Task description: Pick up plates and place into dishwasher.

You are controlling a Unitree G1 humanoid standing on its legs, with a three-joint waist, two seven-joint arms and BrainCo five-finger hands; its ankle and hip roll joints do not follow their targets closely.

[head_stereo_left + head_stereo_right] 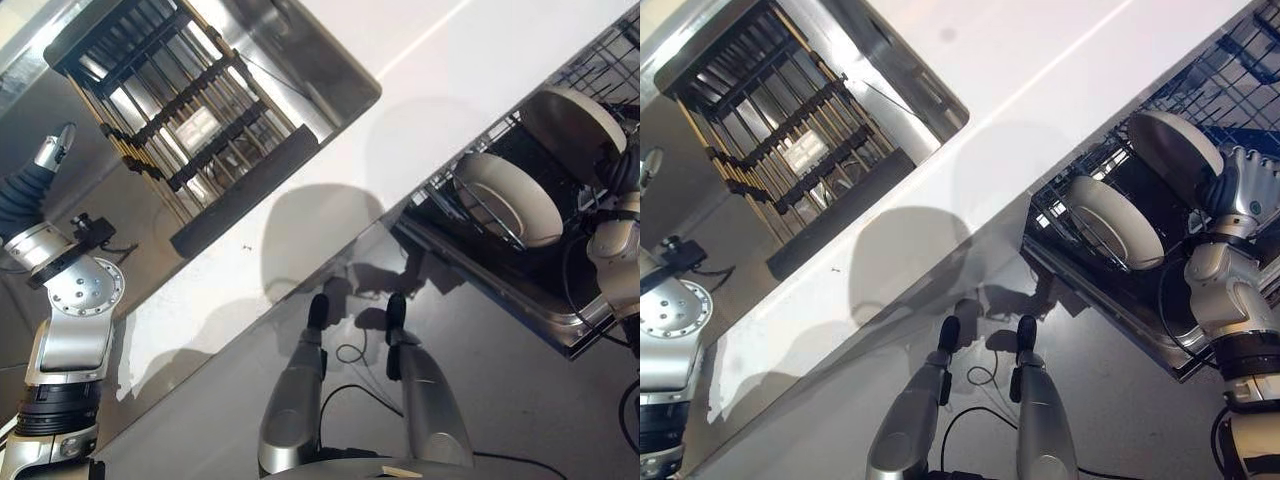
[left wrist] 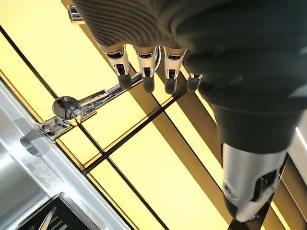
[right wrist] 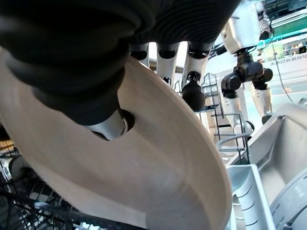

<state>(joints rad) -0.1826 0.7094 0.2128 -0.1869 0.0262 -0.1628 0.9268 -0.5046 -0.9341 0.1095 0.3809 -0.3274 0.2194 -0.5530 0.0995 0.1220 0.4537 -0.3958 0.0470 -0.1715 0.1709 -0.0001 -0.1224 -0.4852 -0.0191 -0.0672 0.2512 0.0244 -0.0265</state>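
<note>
— Two plates at right of frame: which one do you hold?
— Your right hand (image 1: 1237, 190) pinches the upper plate (image 1: 1170, 150), on edge over the dishwasher rack (image 1: 1250, 75); lower plate (image 1: 1115, 220) already slotted. Left hand (image 2: 153, 72), fingers relaxed, idles far left.

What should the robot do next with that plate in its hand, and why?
Probably ease the plate down between the dishwasher rack wires, then let go: the right hand grips it on edge over the rack, beside another plate already standing there.
</note>
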